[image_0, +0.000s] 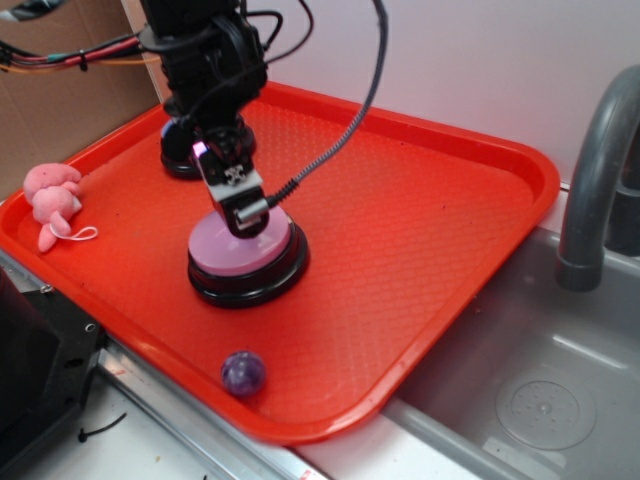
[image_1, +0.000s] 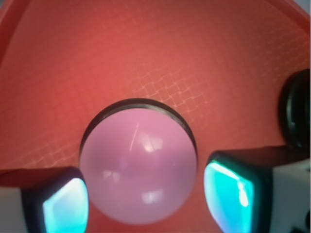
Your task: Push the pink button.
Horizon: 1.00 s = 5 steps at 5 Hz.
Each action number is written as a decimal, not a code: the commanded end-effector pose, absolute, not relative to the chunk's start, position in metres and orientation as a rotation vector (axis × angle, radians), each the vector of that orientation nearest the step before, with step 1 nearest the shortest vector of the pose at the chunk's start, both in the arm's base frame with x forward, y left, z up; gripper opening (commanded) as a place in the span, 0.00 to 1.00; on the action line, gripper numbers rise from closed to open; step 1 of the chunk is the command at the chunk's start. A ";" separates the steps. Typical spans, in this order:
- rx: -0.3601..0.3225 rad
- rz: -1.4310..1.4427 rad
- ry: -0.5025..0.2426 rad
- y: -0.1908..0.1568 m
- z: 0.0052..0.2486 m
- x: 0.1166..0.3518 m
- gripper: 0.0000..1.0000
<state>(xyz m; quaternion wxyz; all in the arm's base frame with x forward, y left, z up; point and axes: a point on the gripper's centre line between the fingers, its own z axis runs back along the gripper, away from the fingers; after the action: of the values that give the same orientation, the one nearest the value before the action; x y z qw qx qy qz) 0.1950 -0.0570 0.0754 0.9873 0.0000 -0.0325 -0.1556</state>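
Currently I see the gripper (image_1: 146,199) spread wide, grasping nothing, directly over the pink button (image_1: 138,167) on the red tray (image_0: 420,200); its dome sits between my fingers (image_1: 65,204). Can't tell if touching. Second button (image_0: 180,150) behind the gripper.

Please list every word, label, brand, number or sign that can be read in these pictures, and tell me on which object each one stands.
No readable text in either view.
White plate on the claw: small dark marks, too blurred to read as any letters or sign.
Pink button: plain dome, no print.
Red tray: only an embossed grid pattern.
Pink plush toy and purple ball: no label visible.
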 end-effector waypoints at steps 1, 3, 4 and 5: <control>-0.011 -0.344 -0.087 -0.067 0.062 0.212 1.00; -0.026 -0.341 -0.034 -0.065 0.048 0.213 1.00; 0.004 -0.343 -0.038 -0.065 0.063 0.213 1.00; 0.013 -0.312 -0.050 -0.062 0.080 0.210 1.00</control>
<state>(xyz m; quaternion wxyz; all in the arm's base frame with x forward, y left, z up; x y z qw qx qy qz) 0.2007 -0.0561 0.0685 0.9876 0.0134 0.0074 -0.1561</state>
